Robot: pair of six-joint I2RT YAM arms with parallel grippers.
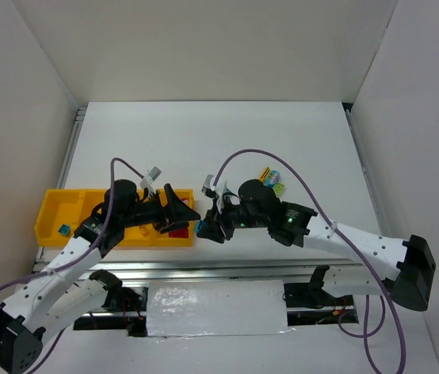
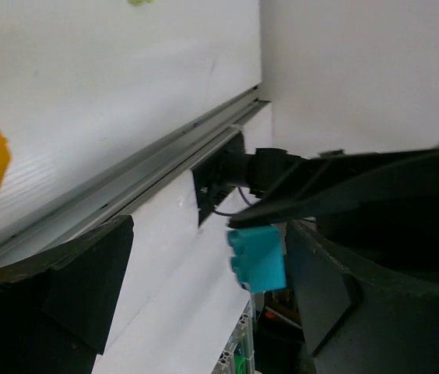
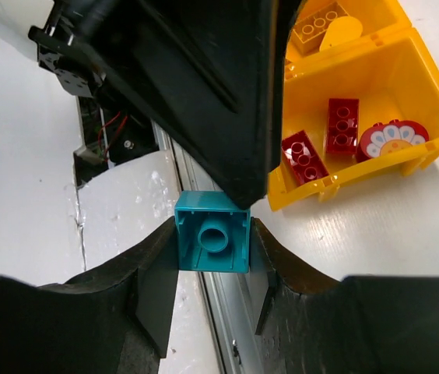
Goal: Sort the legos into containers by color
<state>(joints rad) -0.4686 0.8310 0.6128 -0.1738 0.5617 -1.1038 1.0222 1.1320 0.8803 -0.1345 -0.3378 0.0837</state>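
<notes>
Right claw (image 3: 213,261) | clamped on teal lego (image 3: 212,240) | left claw (image 1: 179,210) spread, adjacent

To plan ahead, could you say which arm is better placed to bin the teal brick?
Left gripper, likely: its open jaws flank the teal brick the right gripper holds, and the tray is nearer its base.

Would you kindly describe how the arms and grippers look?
The left arm and right arm are white with black joints and bases. The left gripper and right gripper are black with broad, tapering fingers. Purple cables loop along both; the right shows a green light.
</notes>
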